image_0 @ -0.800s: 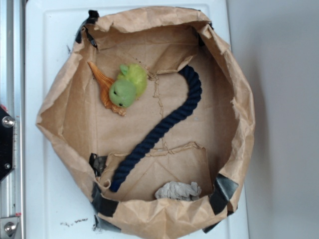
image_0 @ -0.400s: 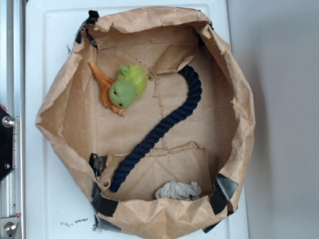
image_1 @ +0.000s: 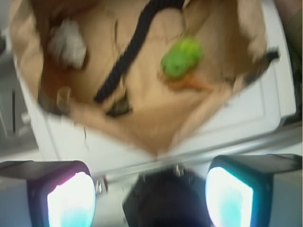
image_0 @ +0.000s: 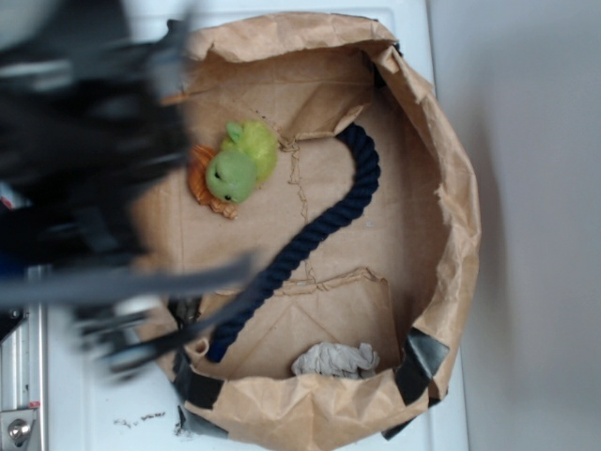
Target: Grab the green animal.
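The green animal point(image_0: 239, 164) is a fuzzy lime plush lying in the upper left of the brown paper bag point(image_0: 453, 197), resting against an orange ridged toy point(image_0: 201, 185). My arm point(image_0: 84, 160) is a dark motion-blurred mass over the bag's left side, just left of the plush and apart from it. In the wrist view the green animal point(image_1: 181, 57) lies far ahead, with the orange toy point(image_1: 190, 83) beside it. My gripper point(image_1: 150, 194) is open, its pads wide apart with nothing between them.
A dark navy rope point(image_0: 319, 225) curves through the middle of the bag, also seen in the wrist view point(image_1: 128, 52). A crumpled grey wad point(image_0: 335, 359) lies at the bag's lower edge. The bag sits on a white surface point(image_0: 103, 399) with a metal rail point(image_0: 19, 413) at left.
My arm has swept into view from the left and now covers the bag's left rim and part of the orange toy. The plush, rope and wad have not moved.
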{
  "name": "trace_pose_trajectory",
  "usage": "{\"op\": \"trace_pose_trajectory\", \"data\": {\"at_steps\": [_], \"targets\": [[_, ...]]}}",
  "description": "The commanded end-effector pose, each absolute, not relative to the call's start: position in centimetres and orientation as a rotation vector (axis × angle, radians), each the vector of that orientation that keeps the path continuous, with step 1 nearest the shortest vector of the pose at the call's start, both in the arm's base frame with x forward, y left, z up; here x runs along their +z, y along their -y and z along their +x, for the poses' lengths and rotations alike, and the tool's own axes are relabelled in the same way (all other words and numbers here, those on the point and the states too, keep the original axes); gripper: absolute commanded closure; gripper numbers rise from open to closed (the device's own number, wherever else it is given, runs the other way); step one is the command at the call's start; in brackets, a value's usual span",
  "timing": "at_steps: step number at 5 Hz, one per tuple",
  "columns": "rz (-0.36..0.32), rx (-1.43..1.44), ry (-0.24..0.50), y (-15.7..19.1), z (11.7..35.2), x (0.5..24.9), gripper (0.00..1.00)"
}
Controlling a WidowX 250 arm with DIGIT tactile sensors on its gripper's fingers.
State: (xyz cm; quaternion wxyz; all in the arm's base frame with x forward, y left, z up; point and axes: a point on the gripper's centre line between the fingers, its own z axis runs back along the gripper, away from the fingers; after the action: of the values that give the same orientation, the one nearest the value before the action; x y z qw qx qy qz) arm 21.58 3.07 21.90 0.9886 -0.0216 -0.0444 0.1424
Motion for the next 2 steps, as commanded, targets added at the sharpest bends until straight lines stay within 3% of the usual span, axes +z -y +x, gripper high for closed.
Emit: {"op": "trace_pose_trajectory", "data": {"at_steps": [1, 2], "targets": [[-0.040, 0.232, 0.302, -7.2, 28.6, 20.0, 0.00], [0.002, 0.146, 0.334, -7.5, 32.4, 16.9, 0.00]]}}
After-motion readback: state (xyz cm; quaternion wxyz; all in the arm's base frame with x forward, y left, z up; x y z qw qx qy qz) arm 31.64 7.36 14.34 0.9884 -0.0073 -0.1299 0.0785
